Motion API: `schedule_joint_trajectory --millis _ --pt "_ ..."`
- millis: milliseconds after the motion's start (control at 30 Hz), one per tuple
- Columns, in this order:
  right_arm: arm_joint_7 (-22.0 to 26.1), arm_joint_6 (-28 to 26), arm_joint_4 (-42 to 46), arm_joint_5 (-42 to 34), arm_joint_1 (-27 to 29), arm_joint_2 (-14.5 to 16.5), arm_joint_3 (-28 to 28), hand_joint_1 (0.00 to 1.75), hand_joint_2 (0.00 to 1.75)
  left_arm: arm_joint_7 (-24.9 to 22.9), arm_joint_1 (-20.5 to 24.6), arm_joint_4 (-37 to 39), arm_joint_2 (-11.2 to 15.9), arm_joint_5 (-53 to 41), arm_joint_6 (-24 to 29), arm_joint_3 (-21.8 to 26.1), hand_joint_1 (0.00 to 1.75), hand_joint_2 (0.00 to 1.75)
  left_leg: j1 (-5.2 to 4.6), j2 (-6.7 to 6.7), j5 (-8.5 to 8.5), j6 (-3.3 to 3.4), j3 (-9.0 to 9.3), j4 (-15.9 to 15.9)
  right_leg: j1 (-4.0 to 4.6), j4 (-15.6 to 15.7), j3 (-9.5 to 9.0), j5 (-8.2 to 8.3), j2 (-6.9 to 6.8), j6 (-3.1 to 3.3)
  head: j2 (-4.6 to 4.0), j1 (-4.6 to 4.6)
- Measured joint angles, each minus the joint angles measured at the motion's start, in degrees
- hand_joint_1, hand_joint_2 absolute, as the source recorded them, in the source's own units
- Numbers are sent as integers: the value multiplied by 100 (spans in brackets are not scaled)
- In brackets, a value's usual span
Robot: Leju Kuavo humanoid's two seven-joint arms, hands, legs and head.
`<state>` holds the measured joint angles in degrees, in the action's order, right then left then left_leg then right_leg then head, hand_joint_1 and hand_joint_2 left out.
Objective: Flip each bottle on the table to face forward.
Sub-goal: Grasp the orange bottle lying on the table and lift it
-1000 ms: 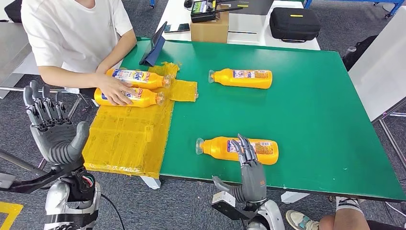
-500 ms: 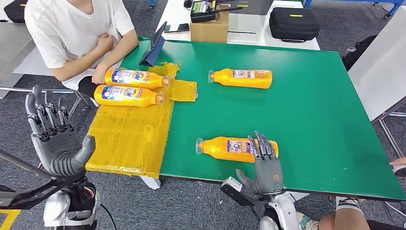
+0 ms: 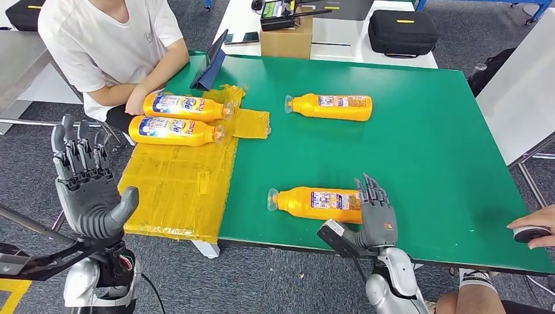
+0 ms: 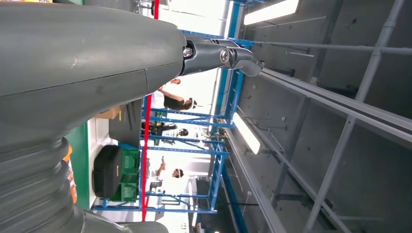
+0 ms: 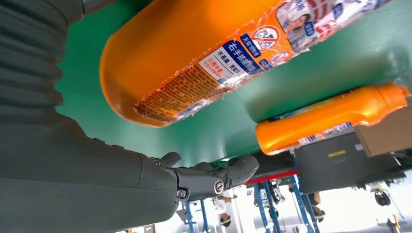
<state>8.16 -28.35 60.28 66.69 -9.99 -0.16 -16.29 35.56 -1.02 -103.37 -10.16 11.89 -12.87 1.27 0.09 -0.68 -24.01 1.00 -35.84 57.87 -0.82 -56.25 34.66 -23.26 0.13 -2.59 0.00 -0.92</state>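
1. Head view, hands: Right hand [image 3: 377, 219] sits at about 5 o'clock in the picture, at the near edge of the green table [image 3: 419, 150], fingers spread and pointing up by the base end of the near bottle [image 3: 314, 203]; it is close to the bottle without touching it. Left hand [image 3: 90, 190] is raised at 8 o'clock, off the table's left side, palm out, fingers apart and holding nothing.

2. Head view, bottles: the near bottle lies on its side at 6 o'clock, cap toward 9 o'clock. A far bottle [image 3: 330, 106] lies on its side at 12 o'clock, cap also toward 9 o'clock, well apart from the near one. Two more bottles [image 3: 177, 118] lie side by side at 10 o'clock on a yellow sheet [image 3: 177, 190], just beside the arm of a person in a white shirt [image 3: 108, 39]. A second person's hand [image 3: 533, 230] rests on the table edge at 4 o'clock.

3. Left wrist view: the left hand's grey index finger sticks out free, with shelving and ceiling lights behind it.

4. Right wrist view: the near bottle's orange base and label are just beside the right hand's index finger, which is apart from the bottle. The far bottle lies beyond on the green surface.
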Motion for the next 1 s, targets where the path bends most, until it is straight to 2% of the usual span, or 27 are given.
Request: schedule_joint_trajectory --millis 267,733,900,1000 --pt "7 139 -383 -76 -198 1 29 0 175 -54 44 75 2 52 -26 -36 0 175 0 1 -1 0 -1 0 0 0 1 0 0 0 -1 0" --pt "-1 442 -1770 -158 -1163 114 26 0 175 -247 266 451 0 333 -139 -98 0 175 0 9 5 4 6 0 0 -1 -3 4 2 -1 0 1" --pt "-236 1020 -2187 7 -1598 155 -112 0 175 -316 323 548 -1 381 -177 -140 0 175 0 20 4 4 14 0 0 0 -7 5 8 0 0 1" --pt "-225 1173 -2457 -8 -1850 195 -204 0 175 -341 337 637 -9 432 -204 -180 0 175 0 19 5 4 20 0 0 0 -13 6 8 0 -1 1"
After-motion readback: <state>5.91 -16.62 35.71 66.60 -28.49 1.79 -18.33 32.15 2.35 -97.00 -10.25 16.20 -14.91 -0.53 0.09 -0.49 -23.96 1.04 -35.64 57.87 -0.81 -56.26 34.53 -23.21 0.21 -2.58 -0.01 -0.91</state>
